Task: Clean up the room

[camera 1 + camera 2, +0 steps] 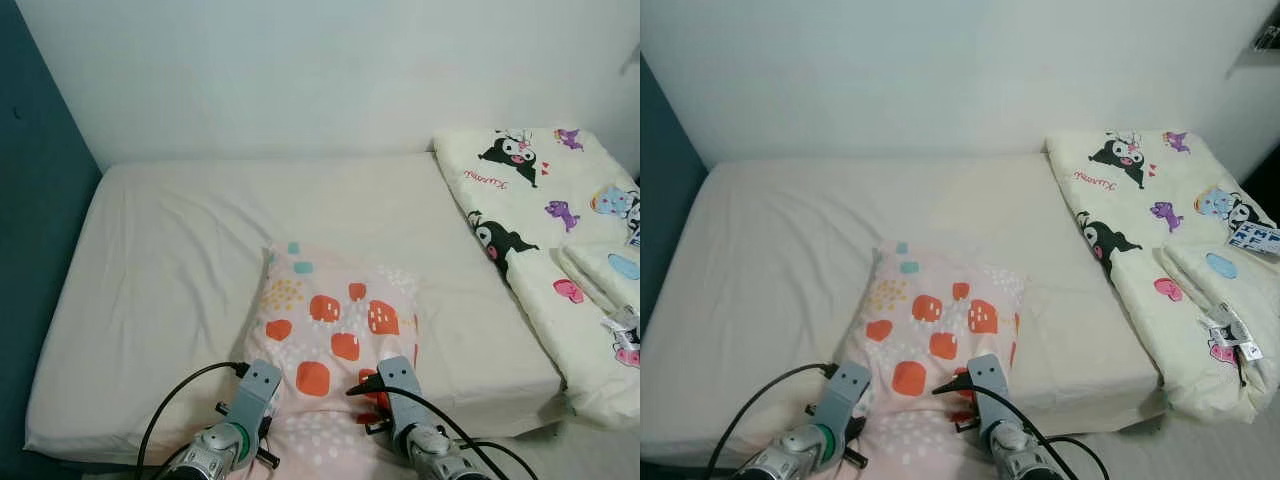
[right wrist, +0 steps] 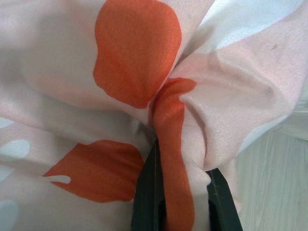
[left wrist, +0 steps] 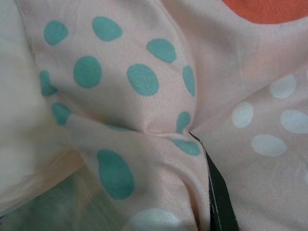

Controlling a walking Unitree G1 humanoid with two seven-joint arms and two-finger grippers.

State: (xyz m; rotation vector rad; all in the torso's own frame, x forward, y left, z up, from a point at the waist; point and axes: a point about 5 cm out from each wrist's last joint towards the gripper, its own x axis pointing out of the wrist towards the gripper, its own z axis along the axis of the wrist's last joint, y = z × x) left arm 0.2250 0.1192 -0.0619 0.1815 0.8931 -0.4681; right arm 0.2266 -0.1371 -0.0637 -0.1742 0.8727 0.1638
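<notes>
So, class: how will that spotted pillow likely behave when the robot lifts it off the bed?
The pillow looks soft: its cover bunches where the right hand pinches it, so it will probably sag. It seems puffy, likely light. The left hand grips cloth too.

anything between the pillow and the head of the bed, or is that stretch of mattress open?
Nothing visible blocks it. Both grippers, left and right, pinch the sides of the pink patterned pillow; beyond it the mattress is bare sheet to the wall. The folded cartoon-print quilt lies off to the right.
</notes>
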